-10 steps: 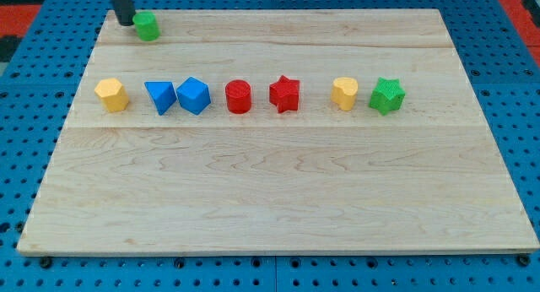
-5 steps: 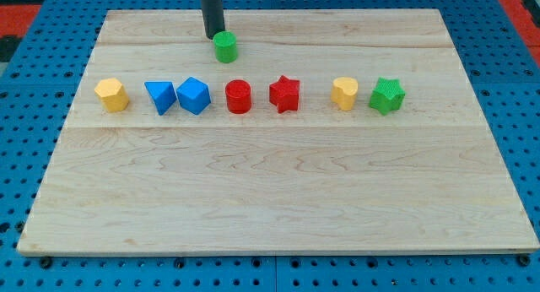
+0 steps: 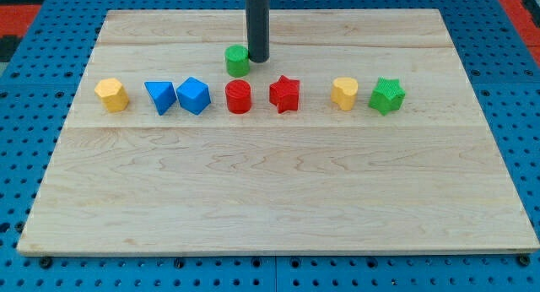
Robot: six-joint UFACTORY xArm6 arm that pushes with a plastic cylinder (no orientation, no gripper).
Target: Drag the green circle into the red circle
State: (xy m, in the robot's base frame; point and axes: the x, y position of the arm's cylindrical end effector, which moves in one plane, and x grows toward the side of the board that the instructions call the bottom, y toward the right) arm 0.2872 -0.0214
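No jaws on this rig; my tip (image 3: 257,59) rests at the green circle's (image 3: 237,61) 3 o'clock side, touching it. Green circle sits just at 12 o'clock of the red circle (image 3: 239,97), a small gap between them. Flanking the red circle on the tabletop (image 3: 278,191): blue cube (image 3: 193,95) at 9 o'clock, red star (image 3: 284,94) at 3 o'clock.

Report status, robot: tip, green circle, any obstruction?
My tip at the green circle block's right side. Red circle block just below it, not yet touching. Nothing between.
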